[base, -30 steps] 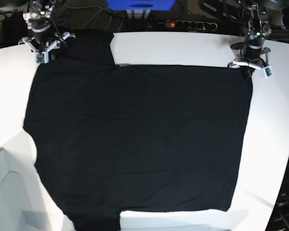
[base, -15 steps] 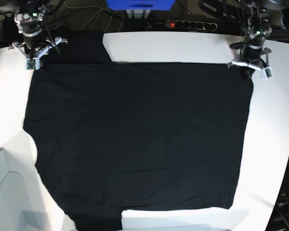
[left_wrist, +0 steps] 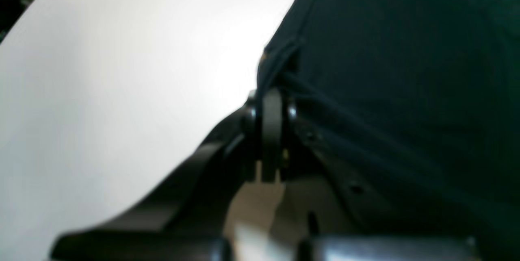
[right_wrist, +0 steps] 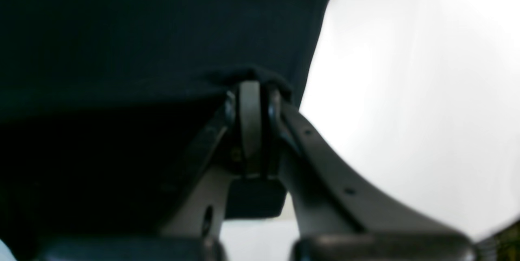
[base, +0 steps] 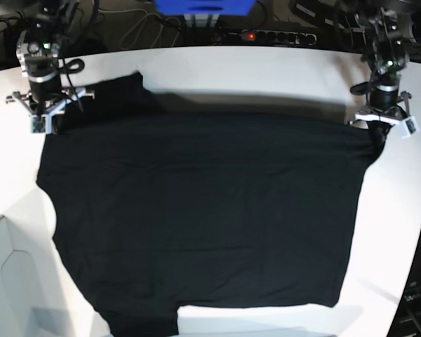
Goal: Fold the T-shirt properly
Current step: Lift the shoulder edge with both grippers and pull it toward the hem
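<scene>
Both far corners of the black T-shirt (base: 196, 210) have shifted since a second ago: the far edge, then lying flat in a straight line across the white table (base: 266, 70), is now drawn up and taut between the two arms, casting a band of shadow on the tabletop beyond it. Nearest the base camera, the shirt's near side and one short sleeve lie flat close to the table's near edge, plain side up, the cloth spreading across most of the surface. Farther back, at the scene's right, the left gripper (base: 380, 126) is clamped on the shirt's far right corner, its jaws pressed together with a fold of cloth between them in the wrist view (left_wrist: 271, 102). At the far left, the right gripper (base: 43, 121), wider a second ago, now pinches the shoulder beside the far sleeve, jaws closed on the fabric edge (right_wrist: 250, 90). Beyond the table, a power strip (base: 274, 35) and cables lie in the dark.
</scene>
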Controlling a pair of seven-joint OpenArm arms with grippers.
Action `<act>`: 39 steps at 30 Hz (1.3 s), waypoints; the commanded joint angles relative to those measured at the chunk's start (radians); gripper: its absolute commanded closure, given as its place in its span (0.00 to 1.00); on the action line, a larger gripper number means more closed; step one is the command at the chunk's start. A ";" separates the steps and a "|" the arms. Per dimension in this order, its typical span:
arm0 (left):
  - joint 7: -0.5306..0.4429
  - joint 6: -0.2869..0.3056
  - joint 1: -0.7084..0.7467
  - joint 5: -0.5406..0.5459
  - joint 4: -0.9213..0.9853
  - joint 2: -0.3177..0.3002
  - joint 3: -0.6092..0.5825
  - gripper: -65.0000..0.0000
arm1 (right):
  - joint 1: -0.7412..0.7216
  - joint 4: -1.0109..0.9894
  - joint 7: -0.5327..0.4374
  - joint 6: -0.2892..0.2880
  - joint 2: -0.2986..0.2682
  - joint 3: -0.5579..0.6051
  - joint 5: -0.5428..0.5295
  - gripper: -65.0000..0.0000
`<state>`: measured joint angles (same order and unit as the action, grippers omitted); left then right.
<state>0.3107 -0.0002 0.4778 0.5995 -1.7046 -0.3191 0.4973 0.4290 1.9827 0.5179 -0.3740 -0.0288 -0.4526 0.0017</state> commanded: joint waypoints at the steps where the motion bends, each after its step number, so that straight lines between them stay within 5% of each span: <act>1: -0.029 -0.004 -0.011 -0.003 -0.012 -0.016 0.005 1.00 | -0.025 0.013 -0.025 -0.003 -0.016 -0.004 -0.001 1.00; 12: -0.029 -0.005 -0.225 -0.003 0.100 -0.015 -0.093 1.00 | -0.378 -0.142 0.141 -0.003 -0.092 0.019 -0.001 1.00; 19: -0.009 -0.005 -0.356 -0.003 0.162 -0.015 -0.104 1.00 | -0.522 -0.323 0.135 -0.001 -0.150 0.062 -0.001 1.00; 24: 0.089 -0.005 -0.454 -0.003 0.232 -0.015 -0.102 1.00 | -0.606 -0.414 0.133 -0.001 -0.156 0.064 -0.001 1.00; 32: 0.098 -0.004 -0.563 -0.003 0.354 -0.015 -0.104 1.00 | -0.695 -0.540 0.132 -0.001 -0.156 0.064 -0.001 1.00; 39: 0.098 0.001 -0.595 -0.003 0.412 -0.016 -0.104 1.00 | -0.740 -0.646 0.023 0.003 -0.162 0.100 -0.001 1.00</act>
<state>0.4381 -0.0006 -0.0933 0.5964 -1.2770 -0.3157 0.3885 -0.2798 1.3193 0.5724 -0.3817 -0.1757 -0.3508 0.0071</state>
